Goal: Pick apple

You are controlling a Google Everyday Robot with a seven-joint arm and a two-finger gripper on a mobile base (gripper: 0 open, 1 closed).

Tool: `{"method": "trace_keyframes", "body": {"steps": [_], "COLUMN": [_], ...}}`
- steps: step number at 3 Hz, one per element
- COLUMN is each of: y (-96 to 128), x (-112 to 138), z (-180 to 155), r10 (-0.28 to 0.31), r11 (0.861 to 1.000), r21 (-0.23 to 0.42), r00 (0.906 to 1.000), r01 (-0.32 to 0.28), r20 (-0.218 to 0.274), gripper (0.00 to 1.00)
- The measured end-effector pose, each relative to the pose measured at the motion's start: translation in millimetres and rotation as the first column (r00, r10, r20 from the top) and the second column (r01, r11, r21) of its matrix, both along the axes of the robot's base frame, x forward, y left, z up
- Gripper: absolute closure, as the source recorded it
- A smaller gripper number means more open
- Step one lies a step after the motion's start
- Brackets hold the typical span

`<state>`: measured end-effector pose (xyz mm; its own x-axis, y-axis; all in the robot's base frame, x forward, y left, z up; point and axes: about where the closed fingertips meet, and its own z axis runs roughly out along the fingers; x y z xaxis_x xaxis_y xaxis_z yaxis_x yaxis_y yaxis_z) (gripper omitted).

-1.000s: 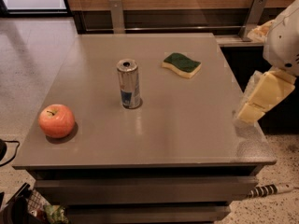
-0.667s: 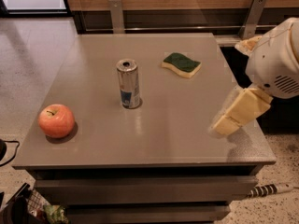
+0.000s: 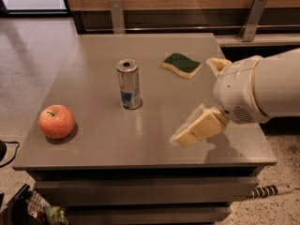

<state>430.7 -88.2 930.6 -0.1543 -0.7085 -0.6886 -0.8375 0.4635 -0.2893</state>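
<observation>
The red-orange apple [image 3: 56,121] sits on the grey table [image 3: 93,50] near its front left corner. My gripper [image 3: 197,100] comes in from the right on a thick white arm [image 3: 262,90], over the table's right side and far from the apple. Its two cream fingers are spread apart: one finger [image 3: 199,128] reaches low toward the table's front, the other [image 3: 217,64] shows near the sponge. The gripper is open and holds nothing.
A silver and blue drink can [image 3: 129,84] stands upright in the middle of the table, between the gripper and the apple. A green and yellow sponge [image 3: 182,64] lies at the back right. A wooden wall with metal brackets runs behind the table.
The arm has moved left from the table's right edge, in over its right side, bringing the gripper nearer the middle. The apple, can and sponge have not moved.
</observation>
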Motion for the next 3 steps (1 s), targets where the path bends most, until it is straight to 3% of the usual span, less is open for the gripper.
{"method": "trace_keyframes", "body": {"steps": [1,3], "y": [11.6,17.8], "x": [-0.8,0.5], "z": [7.7,5.6], "r10": [0.018,0.032], "r11": [0.999,0.998], "r21": [0.048,0.052], "r00": [0.9998,0.9995], "r01": [-0.019,-0.033], "r20": [0.012,0.007], "gripper": [0.0,0.0]}}
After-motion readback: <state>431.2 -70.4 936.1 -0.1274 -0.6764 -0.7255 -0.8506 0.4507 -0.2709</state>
